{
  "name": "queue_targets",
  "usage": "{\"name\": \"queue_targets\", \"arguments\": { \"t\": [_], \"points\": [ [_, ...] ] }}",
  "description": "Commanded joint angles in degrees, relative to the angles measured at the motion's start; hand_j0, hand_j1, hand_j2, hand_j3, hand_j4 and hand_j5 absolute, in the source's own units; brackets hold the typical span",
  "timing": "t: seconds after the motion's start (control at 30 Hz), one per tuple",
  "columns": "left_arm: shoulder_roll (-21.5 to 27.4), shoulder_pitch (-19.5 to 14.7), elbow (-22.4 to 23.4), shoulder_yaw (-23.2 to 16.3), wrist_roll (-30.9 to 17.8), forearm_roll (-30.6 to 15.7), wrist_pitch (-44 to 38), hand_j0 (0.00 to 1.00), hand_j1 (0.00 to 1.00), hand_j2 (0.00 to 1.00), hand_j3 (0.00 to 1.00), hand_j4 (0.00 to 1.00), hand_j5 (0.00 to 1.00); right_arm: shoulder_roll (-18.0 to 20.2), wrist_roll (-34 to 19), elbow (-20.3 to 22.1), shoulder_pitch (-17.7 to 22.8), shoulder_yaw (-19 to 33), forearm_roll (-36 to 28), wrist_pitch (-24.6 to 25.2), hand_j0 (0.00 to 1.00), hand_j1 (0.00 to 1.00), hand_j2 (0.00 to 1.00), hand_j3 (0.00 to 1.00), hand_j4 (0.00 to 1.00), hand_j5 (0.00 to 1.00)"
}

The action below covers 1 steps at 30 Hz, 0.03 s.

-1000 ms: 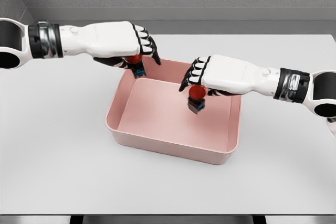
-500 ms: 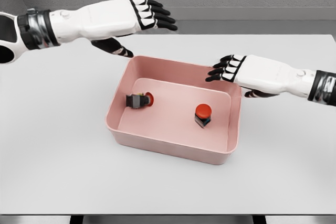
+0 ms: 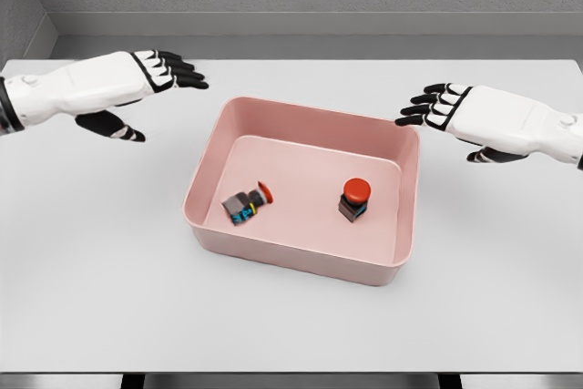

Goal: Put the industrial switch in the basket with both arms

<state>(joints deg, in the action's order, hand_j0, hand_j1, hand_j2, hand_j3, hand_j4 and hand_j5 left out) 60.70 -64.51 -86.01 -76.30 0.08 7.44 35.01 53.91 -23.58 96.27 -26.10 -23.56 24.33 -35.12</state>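
we see a pink basket [image 3: 301, 261] in the middle of the frame, on a white table [image 3: 109, 271]. inside it there are two switches, each with a red button. the left switch [image 3: 244, 205] lies on its side on the basket floor, in the lower left part of the basket, with its red button turned to the upper right. the right switch [image 3: 353, 199] stands upright on the floor, right of the middle, with its red button on top. the two switches are well apart from each other, and neither touches a wall of the basket.

our left hand [image 3: 137, 88] is in the upper left of the frame, above the table and left of the basket. its fingers are stretched out and a little spread toward the right, the thumb hangs below, and it holds nothing. our right hand [image 3: 474, 116] is in the upper right of the frame, just beside the upper right corner of the basket and outside the rim. its fingers are also stretched and spread, pointing to the left, and it holds nothing. both hands are clear of the basket and of the switches.
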Motion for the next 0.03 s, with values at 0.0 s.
{"name": "queue_targets", "arguments": {
  "t": [0.0],
  "points": [
    [1.7, 0.0, 0.2, -1.1, 0.1, -0.4, 0.0, 1.0, 1.0, 1.0, 1.0, 1.0, 1.0, 0.0, 0.0, 0.0, 0.0, 0.1, -0.3, 0.1, 1.0, 1.0, 1.0, 1.0, 1.0, 1.0]
  ]
}}
